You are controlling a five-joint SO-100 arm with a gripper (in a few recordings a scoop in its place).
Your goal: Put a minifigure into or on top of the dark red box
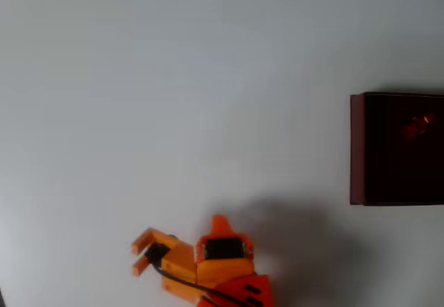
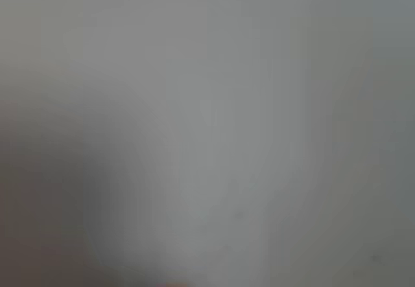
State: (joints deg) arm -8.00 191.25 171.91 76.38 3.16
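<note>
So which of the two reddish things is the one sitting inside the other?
The minifigure, a tiny bright red shape, lies inside the dark red box at the right edge of the overhead view; the box is the large maroon square with a dark interior.

In the overhead view, the dark red box [image 1: 357, 147] is seen at the right edge of the white table, cut off by the frame on its right side. Thin maroon walls are noted along its left side; the inside is very dark. The minifigure [image 1: 417, 125] is found inside the box, in the upper right part of the visible interior, as a small blurred red-orange shape; its pose cannot be resolved.
</note>
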